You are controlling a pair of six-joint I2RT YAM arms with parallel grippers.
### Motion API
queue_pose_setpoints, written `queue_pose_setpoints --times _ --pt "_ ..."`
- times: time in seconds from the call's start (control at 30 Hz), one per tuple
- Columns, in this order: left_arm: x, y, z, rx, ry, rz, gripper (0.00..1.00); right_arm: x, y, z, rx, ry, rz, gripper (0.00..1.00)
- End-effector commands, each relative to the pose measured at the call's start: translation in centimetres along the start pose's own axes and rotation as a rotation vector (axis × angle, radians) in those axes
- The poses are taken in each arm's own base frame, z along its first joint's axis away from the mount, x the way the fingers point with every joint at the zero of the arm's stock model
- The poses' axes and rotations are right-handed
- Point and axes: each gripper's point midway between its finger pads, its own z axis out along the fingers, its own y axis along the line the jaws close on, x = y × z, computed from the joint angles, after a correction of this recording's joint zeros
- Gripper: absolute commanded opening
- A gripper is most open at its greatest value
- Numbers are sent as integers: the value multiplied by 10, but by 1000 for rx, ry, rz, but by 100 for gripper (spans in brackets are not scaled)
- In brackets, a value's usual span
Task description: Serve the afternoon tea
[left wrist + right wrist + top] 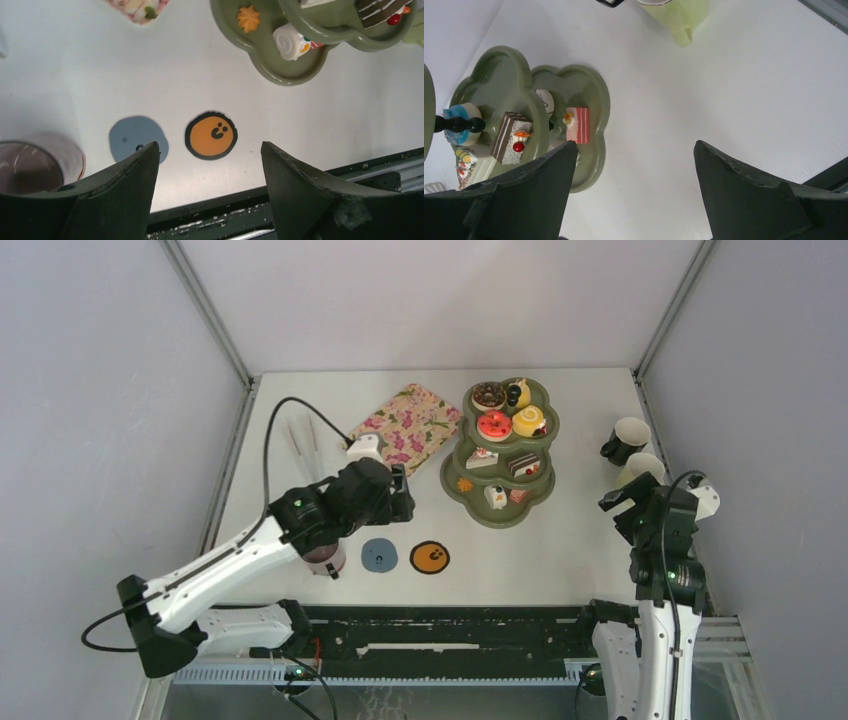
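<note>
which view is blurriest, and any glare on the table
Left wrist view: blurriest, the mug at the lower left is smeared and the fingers are dark, though the orange coaster is crisp. Right wrist view: the table washes out near white, the green stand stays legible. Top external view: evenly lit, sharp, only soft shadows.

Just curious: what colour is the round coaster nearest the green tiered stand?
Orange round coaster, black-rimmed; clearest in the left wrist view.

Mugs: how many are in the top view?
3. A pinkish mug sits partly under the left arm, beside the blue coaster; a black mug and a pale green mug sit together at right. No others visible.
</note>
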Motion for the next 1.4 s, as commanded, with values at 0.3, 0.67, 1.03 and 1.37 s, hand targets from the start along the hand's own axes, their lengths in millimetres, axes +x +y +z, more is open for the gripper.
queue_pose_setpoints --times 0.3,0.67,1.03,1.37 --pt "10 12 51 50 -22 145 80 -22 -8 49 179 19 -11 88" --pt "21 18 58 49 17 235 80 -46 -19 93 235 36 -221 86" --pt "13 22 55 35 -39 202 80 -36 -20 145 220 189 -218 83" --pt "11 20 55 49 -59 200 80 -28 -30 184 272 244 -251 59"
